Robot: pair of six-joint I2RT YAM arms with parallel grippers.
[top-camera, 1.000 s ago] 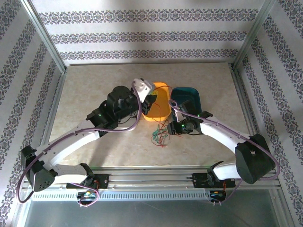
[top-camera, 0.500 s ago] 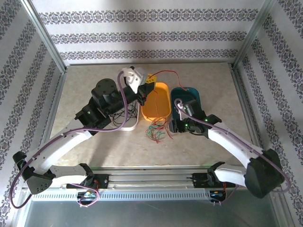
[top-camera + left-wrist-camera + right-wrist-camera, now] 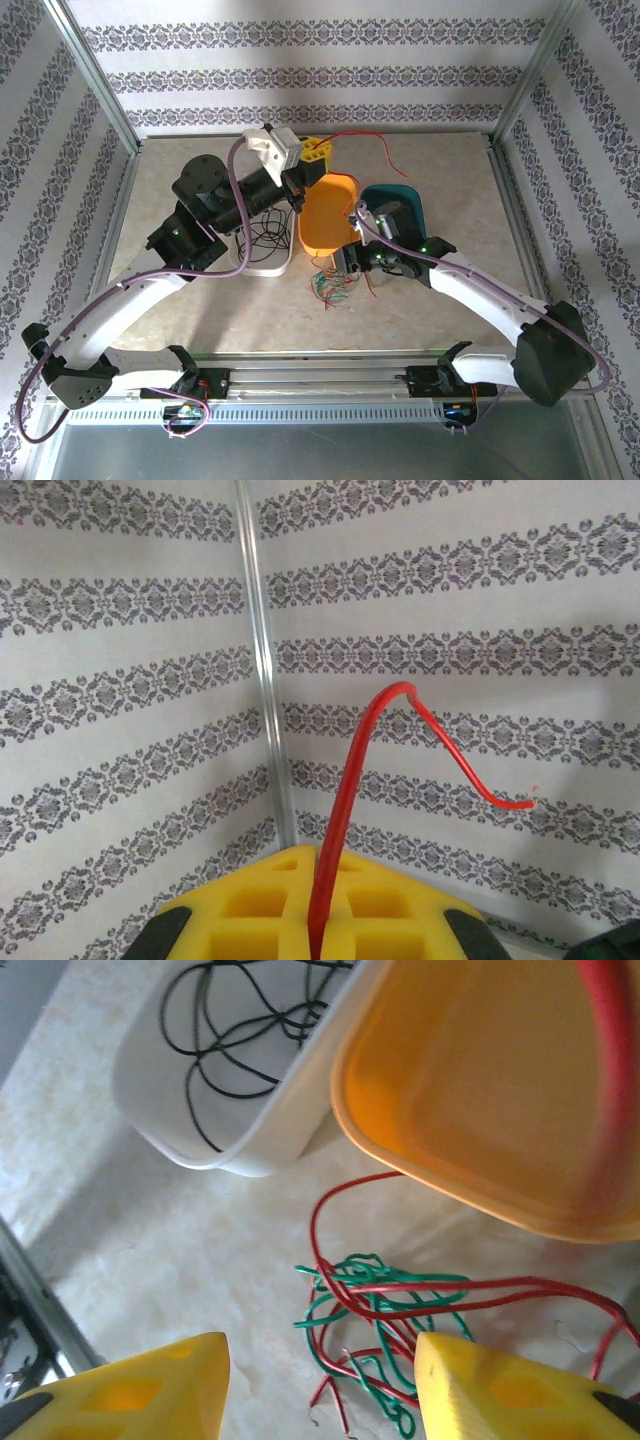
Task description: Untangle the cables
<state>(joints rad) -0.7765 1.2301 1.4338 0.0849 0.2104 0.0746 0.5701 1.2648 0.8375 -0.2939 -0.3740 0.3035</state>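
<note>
We are lifting our left gripper (image 3: pixel 318 152) farther toward the tabletop's (image 3: pixel 450 170) far edge, pinching one red cable (image 3: pixel 333 830), while our right gripper (image 3: pixel 320 1390) is hovering part-open over the red-and-green tangle (image 3: pixel 375 1295) left nearer the near edge, black cables (image 3: pixel 265 232) already in the white tub (image 3: pixel 255 1150).

Red cable (image 3: pixel 345 810) pinched in left hand (image 3: pixel 318 920)

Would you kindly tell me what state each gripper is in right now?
Left gripper: closed on a red cable.
Right gripper: open, holding nothing, above the red and green cables.
</note>
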